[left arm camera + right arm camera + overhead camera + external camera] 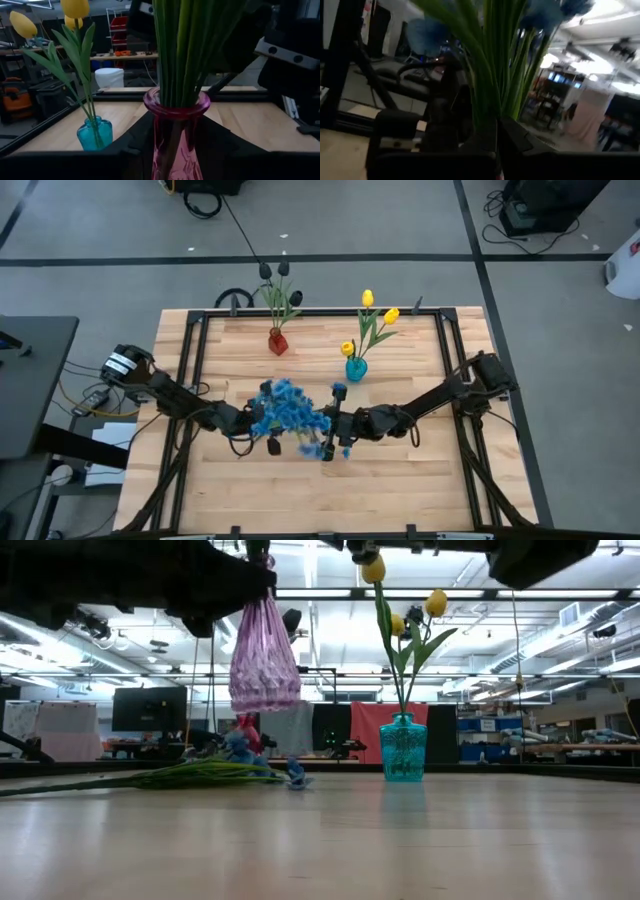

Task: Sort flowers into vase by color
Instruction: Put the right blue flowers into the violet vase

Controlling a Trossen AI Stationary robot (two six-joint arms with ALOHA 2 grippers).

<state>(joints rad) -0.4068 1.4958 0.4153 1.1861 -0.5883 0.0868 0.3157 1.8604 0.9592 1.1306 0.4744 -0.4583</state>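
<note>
A: What is shown, taken from the largest thing down?

B: A wooden table (pixel 400 480) fills the middle of the high view. At its centre the blue flowers (pixel 285 410) are held between the left gripper (pixel 262 424) and the right gripper (pixel 325 423). A pink vase (pixel 176 135) is clamped by the left gripper and seen lifted off the table in the low view (upper left of that frame). The green stems are already threaded through its neck in the left wrist view.

A: And the right gripper?

B: It appears to be closed around the stems, judging by its wrist view, though the fingertips are masked by leaves, so it cannot be told for certain.

A: The other colours?

B: Yellow tulips (pixel 372 315) are seated in a teal vase (pixel 356 368), dark tulips (pixel 275 275) in a red vase (pixel 277 341), both toward the upper middle of the high view.

A: What could go wrong?

B: A stem could be caught on the rim and bent. The raised vase could be tipped if the bunch is pushed off-axis. Loose blue stems lying on the table (pixel 200 775) might be left unsorted.

A: What is hidden?

B: The vase base is cut off in the left wrist view, and the finger contact is obscured.
</note>
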